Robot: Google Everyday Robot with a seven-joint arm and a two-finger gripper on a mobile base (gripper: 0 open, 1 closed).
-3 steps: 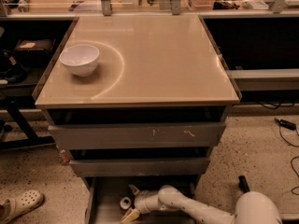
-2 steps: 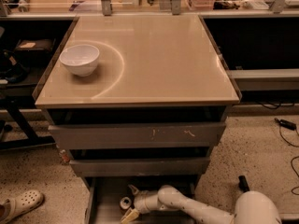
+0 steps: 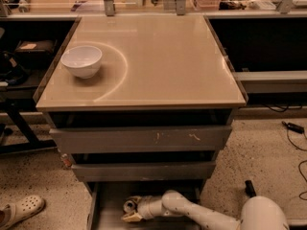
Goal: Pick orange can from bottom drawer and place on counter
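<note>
The orange can lies in the bottom drawer, which is pulled open at floor level; mostly its silver top with the dark opening shows. My gripper is down inside the drawer right at the can, with the white arm reaching in from the lower right. The beige counter with its faint arc mark sits above.
A white bowl stands on the counter's left side. Two taller grey drawers sit above the open one. A foot in a white sandal is on the floor at the left. Cables lie on the floor at the right.
</note>
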